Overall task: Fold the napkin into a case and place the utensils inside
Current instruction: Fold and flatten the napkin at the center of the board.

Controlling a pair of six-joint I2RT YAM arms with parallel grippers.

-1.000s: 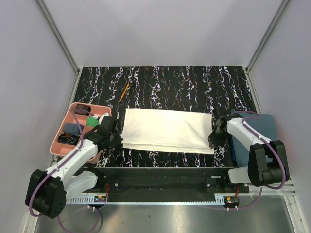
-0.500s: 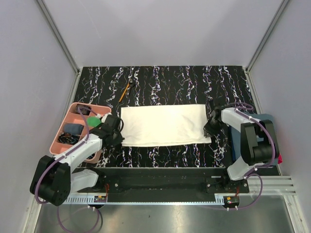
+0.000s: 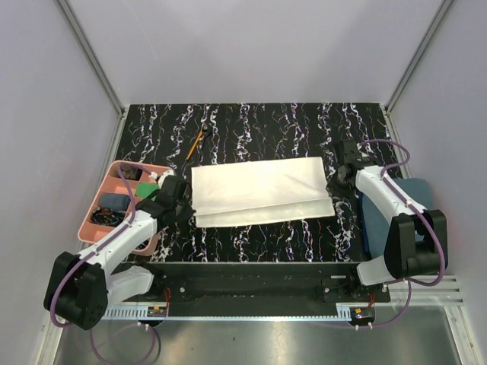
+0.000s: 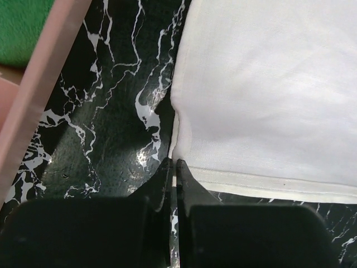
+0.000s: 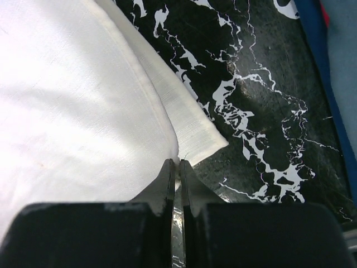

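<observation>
Between the two grippers: napkin (image 3: 259,190) lies flat on the bench (image 3: 266,125) as a wide doubled band; its long axis runs left to right; the top layer sits slightly askew, so a sliver of the lower layer shows along the near edge
Left gripper (image 4: 174,165): at the napkin's near-left corner; jaws pressed together, seemingly pinching the cloth edge
Right gripper (image 5: 175,163): at the near-right corner, mirroring the left; jaws pressed together on the top layer's edge; the lower layer's corner pokes out just beside it
Reach: each arm holds its own end, neither nearer the middle; a further lengthwise fold, which I judge likely, would run away from the bases across the short axis
Stick (image 3: 195,144): orange handle, black end; lies aslant beyond the napkin's far-left corner, apart from the cloth; nearer the left arm
Tray (image 3: 90,232): pink, just left of the left arm; close enough to crowd its wrist and forearm
Towel (image 3: 417,199): blue, under the right arm, near the napkin's right end but not touching it
Obstruction: nothing rests on the napkin; far bench behind it is bare apart from the stick
</observation>
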